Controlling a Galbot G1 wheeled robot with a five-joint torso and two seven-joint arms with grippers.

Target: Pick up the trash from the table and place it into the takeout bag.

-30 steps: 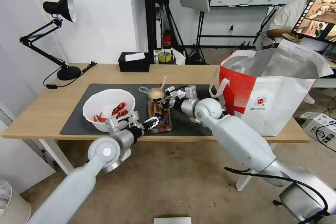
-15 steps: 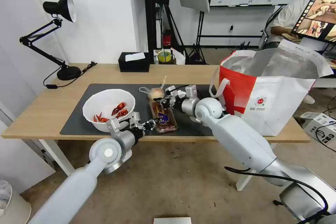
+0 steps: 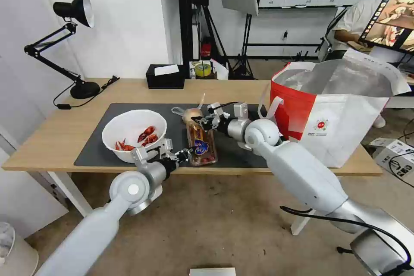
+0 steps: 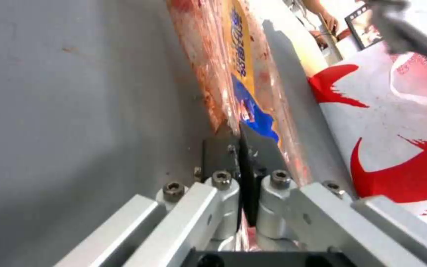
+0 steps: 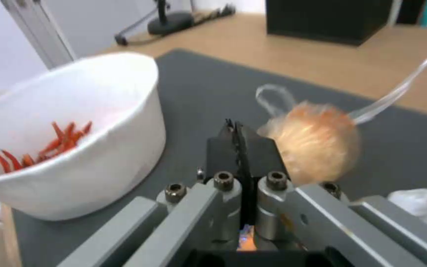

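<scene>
My two arms are smooth white-grey shells, each ending in a round silver wrist joint. The left gripper (image 3: 186,153) and right gripper (image 3: 202,121) are bare-metal assemblies with flat black fingers (image 4: 253,159). In my wrist views I see angular aluminium linkage bars fastened by silver hex-socket screws, set in a row at the finger bases, above a black mounting block. A small square silver camera housing sits on each wrist. A black cable loops along the lower right arm near its base.
</scene>
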